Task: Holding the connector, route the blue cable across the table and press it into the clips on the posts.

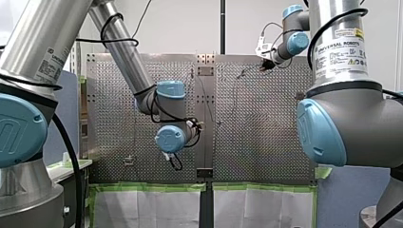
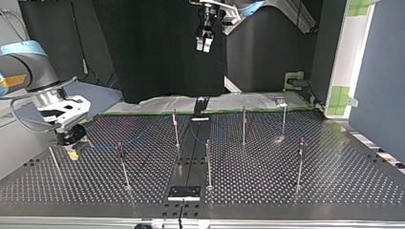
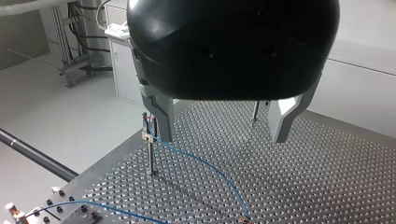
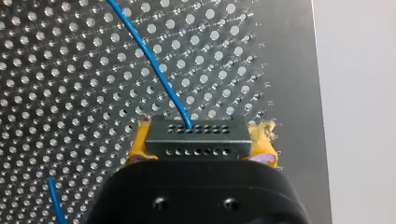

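My right gripper (image 4: 198, 154) is shut on the black connector (image 4: 196, 136), with a yellow pad on each side of it. The blue cable (image 4: 154, 60) leaves the connector's face and runs off over the perforated table (image 4: 70, 93). At the top view's left this gripper (image 2: 72, 152) sits low over the table. My left gripper (image 3: 222, 135) hangs open and empty above the table; in the top view it (image 2: 204, 45) is high at the middle. Under its one finger stands a post (image 3: 150, 156) whose clip (image 3: 149, 131) holds the cable (image 3: 210, 168).
Several thin posts stand across the table, among them post (image 2: 175, 126), post (image 2: 243, 125) and post (image 2: 208, 162). A black plate (image 2: 184, 192) lies at the top view's near edge. Green tape (image 2: 296, 78) marks the far side.
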